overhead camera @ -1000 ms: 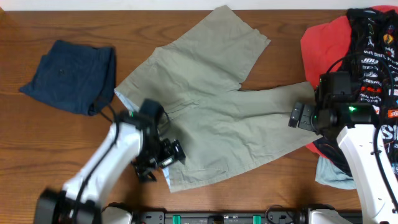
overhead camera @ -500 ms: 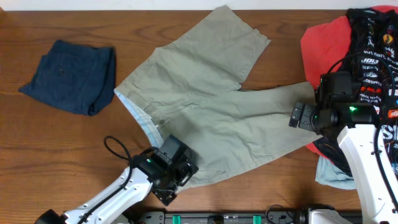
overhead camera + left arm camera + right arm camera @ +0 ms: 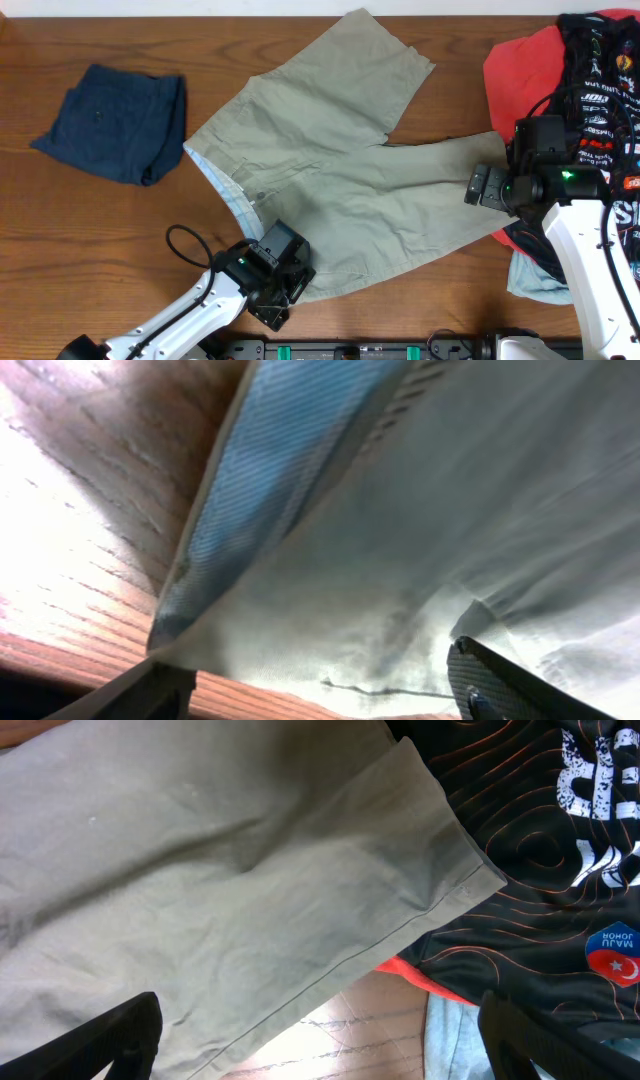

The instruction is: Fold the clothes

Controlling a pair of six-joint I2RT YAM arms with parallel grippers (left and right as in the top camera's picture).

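Left gripper [image 3: 284,274] shifted down from beside waistband to lower waistband corner [image 3: 200,630] of khaki shorts [image 3: 350,170]; fingers spread, corner between them, unpinched. Right gripper [image 3: 478,188] unmoved, fingers spread, leg hem [image 3: 450,890] just ahead. Judgement: grasps lined up, fold not begun

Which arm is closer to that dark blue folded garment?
Left. The left gripper is at the near corner of the khaki shorts, below-right of the navy garment; the right gripper is far across, at a leg hem.
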